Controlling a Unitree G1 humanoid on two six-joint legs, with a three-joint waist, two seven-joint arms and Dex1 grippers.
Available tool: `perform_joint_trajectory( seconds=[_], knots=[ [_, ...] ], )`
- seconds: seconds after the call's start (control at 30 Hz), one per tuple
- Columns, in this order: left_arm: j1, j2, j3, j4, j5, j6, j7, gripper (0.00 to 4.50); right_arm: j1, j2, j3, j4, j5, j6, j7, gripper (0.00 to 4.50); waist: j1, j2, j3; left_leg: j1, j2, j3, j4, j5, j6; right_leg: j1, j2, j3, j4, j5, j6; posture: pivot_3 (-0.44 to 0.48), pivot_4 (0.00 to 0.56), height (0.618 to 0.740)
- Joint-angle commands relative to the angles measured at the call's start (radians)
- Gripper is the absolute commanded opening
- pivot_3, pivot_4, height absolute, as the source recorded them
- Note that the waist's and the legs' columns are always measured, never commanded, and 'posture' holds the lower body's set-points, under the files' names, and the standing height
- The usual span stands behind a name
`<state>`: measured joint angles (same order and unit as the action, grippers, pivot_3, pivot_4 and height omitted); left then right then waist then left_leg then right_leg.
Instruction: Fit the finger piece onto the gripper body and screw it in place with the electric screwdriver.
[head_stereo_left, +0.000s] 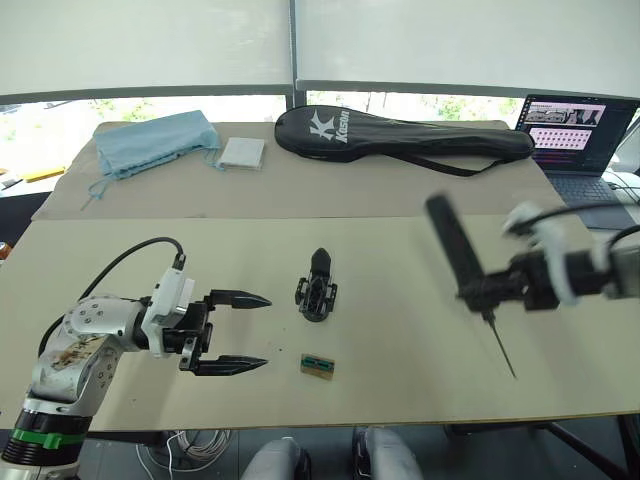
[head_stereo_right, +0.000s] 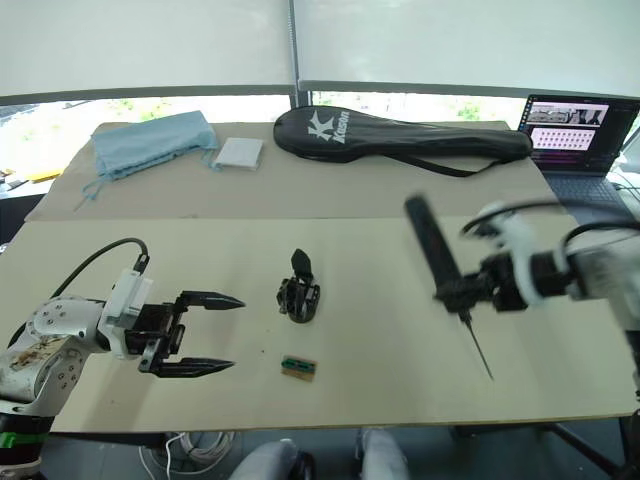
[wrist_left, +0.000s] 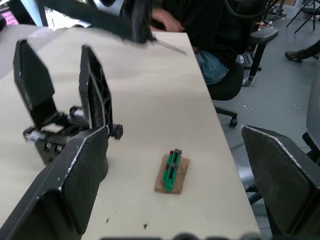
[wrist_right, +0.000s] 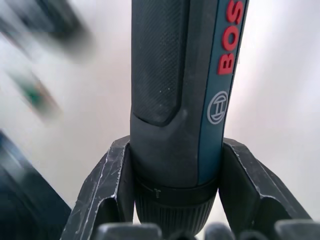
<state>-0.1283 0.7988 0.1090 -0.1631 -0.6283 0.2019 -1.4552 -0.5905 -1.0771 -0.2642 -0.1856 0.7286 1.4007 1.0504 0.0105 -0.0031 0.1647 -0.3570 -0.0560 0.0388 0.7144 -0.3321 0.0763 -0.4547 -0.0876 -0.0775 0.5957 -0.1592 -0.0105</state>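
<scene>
On the pale beige tabletop (head_stereo_left: 400, 270), the small black gripper body (head_stereo_left: 317, 289) with its round base and silvery metal parts stands near the middle, with black pointed fingers sticking up; whether one of them is the separate finger piece cannot be told. Just in front of it, slightly toward the robot's right, lies a small green-and-tan block (head_stereo_left: 318, 365). The left gripper (head_stereo_left: 252, 332) hovers low over the tabletop to the left of the gripper body, its two black fingers spread wide apart and holding nothing. The right gripper (wrist_right: 172, 175) is clamped on the long thick black electric screwdriver (head_stereo_left: 462, 262) with red lettering, gripping it near the bit end; the tool is held tilted above the right part of the tabletop, its thin metal bit (head_stereo_left: 501, 347) pointing down toward the surface, well apart from the gripper body. At the far side lie a long black racket bag (head_stereo_left: 400, 135), a light blue cloth bag (head_stereo_left: 155, 142), a small white square pad (head_stereo_left: 242, 152) and an open laptop (head_stereo_left: 575, 140).
</scene>
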Motion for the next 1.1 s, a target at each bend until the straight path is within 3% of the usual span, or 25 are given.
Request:
perform_joint_trajectory(
  seconds=[0.03,0.13,0.2,0.23,0.3,0.37,0.5,0.63,0.9,1.1],
  knots=[
    [0.023,0.012,0.024,0.049,0.021,-0.059,-0.038,4.5,0.08,0.076,-0.207,-0.103,0.116,-0.064,0.015,1.91,0.002,0.0,0.0,0.0,0.0,0.0,0.0,0.0,0.0,0.0,0.0,0.0,0.0,0.0,0.0,0.0,0.15,0.74],
    [0.037,0.011,0.021,0.091,0.048,-0.089,-0.046,4.5,0.146,0.224,-0.326,-0.227,0.216,-0.141,-0.034,1.91,0.003,0.0,0.0,-0.001,0.0,0.0,0.001,0.0,0.0,0.0,-0.001,0.001,0.0,0.0,0.0,0.0,0.15,0.74],
    [0.046,0.018,0.014,0.119,0.081,-0.125,-0.061,4.5,0.161,0.305,-0.335,-0.294,0.25,-0.186,-0.095,1.91,0.002,0.001,0.0,0.0,-0.001,0.001,0.001,0.0,0.0,0.0,-0.001,0.002,0.002,0.0,0.0,0.0,0.15,0.74],
    [0.05,0.017,0.01,0.134,0.101,-0.153,-0.065,4.5,0.171,0.339,-0.329,-0.326,0.255,-0.207,-0.131,1.91,0.0,0.001,0.0,0.0,-0.001,0.001,0.001,0.0,0.0,-0.001,-0.001,0.003,0.002,0.0,0.001,0.0,0.15,0.74],
    [0.053,-0.007,0.001,0.163,0.134,-0.211,-0.058,4.5,0.204,0.523,-0.282,-0.439,0.213,-0.391,-0.23,1.91,-0.001,-0.001,-0.001,0.001,-0.001,0.001,0.0,0.0,0.0,-0.001,-0.001,0.003,0.003,0.0,0.0,0.0,0.15,0.74],
    [0.049,-0.023,-0.019,0.178,0.162,-0.254,-0.056,4.5,0.261,0.617,-0.202,-0.52,0.144,-0.568,-0.203,1.91,-0.001,-0.002,-0.002,0.003,0.0,0.001,-0.001,0.0,0.0,-0.001,0.001,0.004,0.003,0.0,0.0,0.0,0.15,0.74],
    [0.037,-0.046,-0.054,0.182,0.194,-0.285,-0.037,4.5,0.345,0.643,-0.02,-0.56,0.048,-0.801,-0.04,1.91,0.001,-0.001,-0.001,0.002,-0.003,0.002,-0.001,0.0,0.0,-0.002,0.002,0.005,0.006,0.0,0.0,0.0,0.15,0.74],
    [0.036,-0.074,-0.101,0.163,0.226,-0.29,-0.005,4.5,0.346,0.668,0.117,-0.489,-0.039,-0.982,0.046,1.91,-0.003,-0.002,-0.001,0.004,-0.004,0.003,0.0,0.001,0.0,-0.001,0.005,0.006,0.005,0.0,0.0,0.0,0.15,0.74],
    [0.023,-0.164,-0.195,0.141,0.319,-0.316,0.112,4.5,0.356,0.639,0.25,-0.399,-0.096,-1.118,0.125,1.91,-0.001,-0.003,-0.002,0.004,-0.003,0.002,0.001,0.001,0.0,-0.001,0.003,0.007,0.007,0.0,0.0,0.0,0.15,0.74],
    [0.004,-0.193,-0.273,0.173,0.362,-0.36,0.109,4.5,0.366,0.618,0.303,-0.375,-0.126,-1.17,0.14,1.91,0.0,-0.003,-0.002,0.004,-0.003,0.002,0.0,0.001,0.0,-0.002,0.002,0.008,0.007,0.0,0.0,0.0,0.15,0.74]
  ],
)
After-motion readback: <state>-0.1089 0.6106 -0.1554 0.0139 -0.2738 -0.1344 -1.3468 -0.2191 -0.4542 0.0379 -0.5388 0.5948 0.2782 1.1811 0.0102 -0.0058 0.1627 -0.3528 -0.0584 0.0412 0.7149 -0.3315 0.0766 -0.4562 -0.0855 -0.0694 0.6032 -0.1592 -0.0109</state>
